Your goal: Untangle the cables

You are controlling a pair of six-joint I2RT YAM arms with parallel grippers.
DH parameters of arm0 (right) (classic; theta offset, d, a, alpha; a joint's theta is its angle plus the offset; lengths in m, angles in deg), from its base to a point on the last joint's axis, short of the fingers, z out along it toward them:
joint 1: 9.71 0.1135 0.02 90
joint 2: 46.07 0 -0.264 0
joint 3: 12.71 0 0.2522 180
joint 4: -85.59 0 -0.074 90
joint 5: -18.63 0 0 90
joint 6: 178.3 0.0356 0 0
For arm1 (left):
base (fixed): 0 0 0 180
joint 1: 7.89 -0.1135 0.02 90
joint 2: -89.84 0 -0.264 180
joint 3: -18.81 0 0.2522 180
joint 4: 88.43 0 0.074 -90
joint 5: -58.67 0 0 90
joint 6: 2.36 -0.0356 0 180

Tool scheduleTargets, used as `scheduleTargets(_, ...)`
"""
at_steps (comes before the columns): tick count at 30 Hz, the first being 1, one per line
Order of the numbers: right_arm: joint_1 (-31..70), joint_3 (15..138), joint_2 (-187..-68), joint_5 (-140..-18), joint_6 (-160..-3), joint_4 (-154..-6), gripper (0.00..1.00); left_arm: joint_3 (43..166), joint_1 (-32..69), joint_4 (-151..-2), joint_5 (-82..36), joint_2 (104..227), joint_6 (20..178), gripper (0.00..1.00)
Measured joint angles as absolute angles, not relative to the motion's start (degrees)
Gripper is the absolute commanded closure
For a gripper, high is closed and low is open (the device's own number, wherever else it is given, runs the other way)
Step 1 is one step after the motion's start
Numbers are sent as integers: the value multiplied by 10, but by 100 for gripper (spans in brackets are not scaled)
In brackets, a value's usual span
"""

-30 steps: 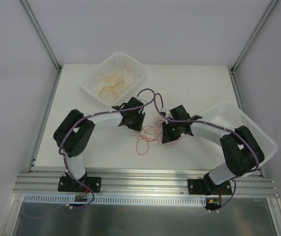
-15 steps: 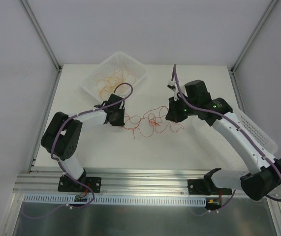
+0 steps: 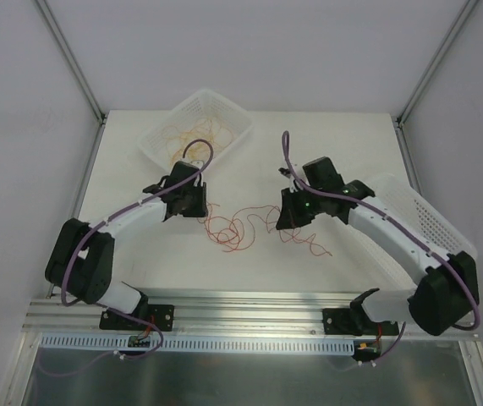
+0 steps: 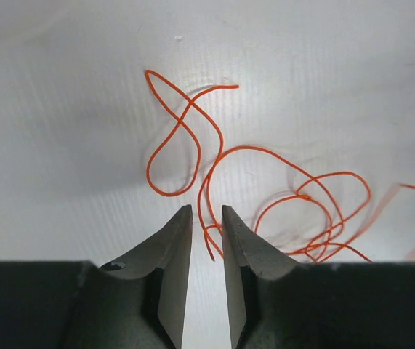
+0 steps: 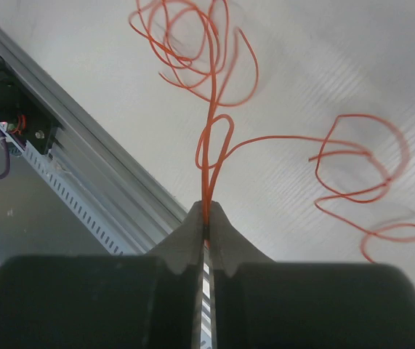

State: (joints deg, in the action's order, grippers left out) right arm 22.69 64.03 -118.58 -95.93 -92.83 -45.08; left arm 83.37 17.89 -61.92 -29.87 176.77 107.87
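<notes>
1. The right gripper (image 5: 206, 211) has its fingers closed tight on the cables (image 5: 206, 174). Two or three orange strands are pinched at the very tips and run straight out ahead of them into a knot of loops.
2. That firm hold likely serves to shake the strands, so the bundle can come apart.
3. The left gripper (image 4: 206, 214) has its fingers parted by a narrow gap. A loose strand end lies in that gap just beyond the tips, with a crossed loop further ahead and more curls off to the right of the fingers.
4. It looks unpinched, though the wrist view cannot quite settle whether it touches either finger.
5. From above, the cables (image 3: 237, 230) sprawl on the table (image 3: 334, 152) between the two grippers. More strands sit in a basket (image 3: 228, 110) beyond the left gripper (image 3: 192, 207).
</notes>
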Motion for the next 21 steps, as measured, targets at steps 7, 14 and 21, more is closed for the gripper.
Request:
scheduleTargets(7,239,584,-1294,-953,-882,-522,66,818,180,-619,-252,1668,1065,45)
scheduleTargets(14,239,577,-1290,-907,-900,-522,39,816,206,-619,-206,1634,1036,23)
scheduleTargets(21,239,549,-1227,-806,-906,-485,25,855,265,-619,-187,1660,1017,23)
